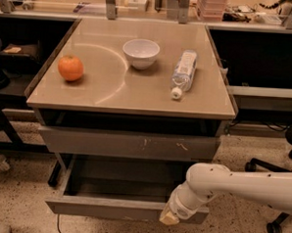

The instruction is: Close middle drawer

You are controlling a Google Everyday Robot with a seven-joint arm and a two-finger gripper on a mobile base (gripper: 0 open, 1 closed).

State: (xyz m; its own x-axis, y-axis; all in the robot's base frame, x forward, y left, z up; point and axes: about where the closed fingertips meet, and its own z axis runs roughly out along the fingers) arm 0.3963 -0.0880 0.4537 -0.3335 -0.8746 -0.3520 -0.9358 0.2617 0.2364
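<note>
Camera view: The middle drawer (107,208) stands pulled out below the tabletop (137,96), its grey inside exposed. The arm (240,184) reaches in from the right. The gripper (169,217) sits against the right part of the drawer's flat front; whether it is open or closed cannot be told. On the tabletop rest an orange (70,68), a white bowl (141,53) and a plastic bottle (183,71) lying on its side.

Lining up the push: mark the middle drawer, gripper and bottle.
middle drawer (107,208): camera view, flat front, left of centre.
gripper (169,218): camera view, pale tip at the drawer front.
bottle (184,70): camera view, middle of its body.
</note>
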